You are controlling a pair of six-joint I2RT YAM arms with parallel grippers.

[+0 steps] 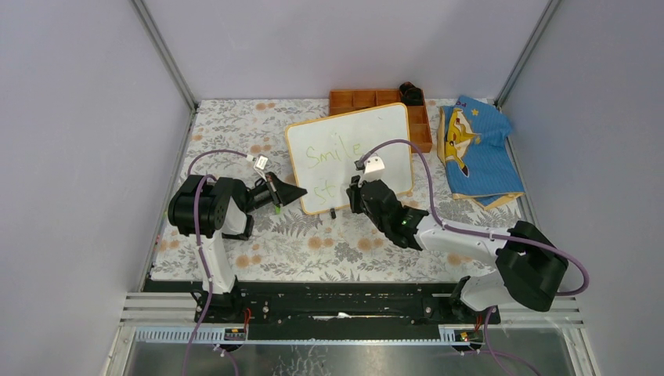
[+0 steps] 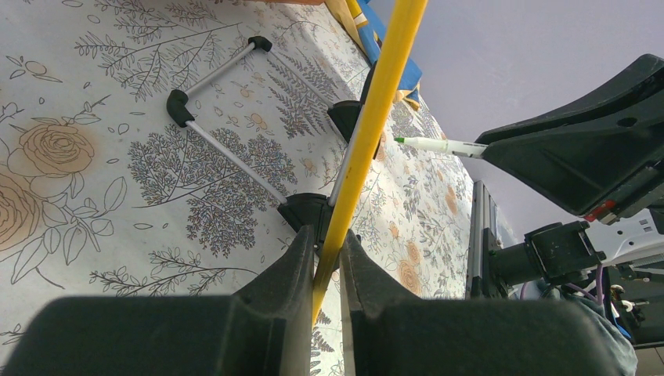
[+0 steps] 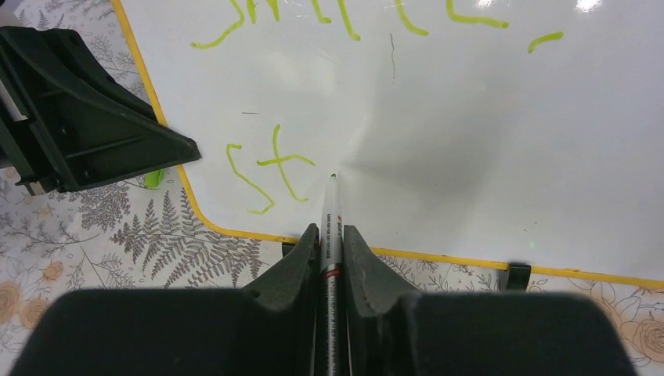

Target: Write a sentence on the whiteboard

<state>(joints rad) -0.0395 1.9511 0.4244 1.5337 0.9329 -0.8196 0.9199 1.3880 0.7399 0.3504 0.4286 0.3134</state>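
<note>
The whiteboard (image 1: 348,157) stands propped at a tilt in the middle of the floral tabletop (image 1: 313,243), in front of both arms. The sentence (image 1: 333,154) is partly written in pale yellow-green: "Smile" on the upper line and "st" beginning the lower line. The right hand (image 3: 330,233) is clamped on a slim white marker (image 3: 331,207), whose tip sits just right of the "t", at or very near the board; contact cannot be confirmed. The left hand (image 2: 326,239) is closed on the board's orange-tan frame (image 2: 376,102) at its left edge, bracing it. The step in hand appears to be the next letter of the lower line. To do it well, the tip should start close beside the "t", match the height and baseline of the letters there, and press lightly, since a hard push could rock the board on its stand. The left hand's hold should stay firm throughout. Slow strokes would help the faint ink show, and modest spacing would leave room for the remaining words before the right frame. An orange tray (image 1: 376,100) lies behind the board, and a blue cloth (image 1: 478,149) lies to its right.
</note>
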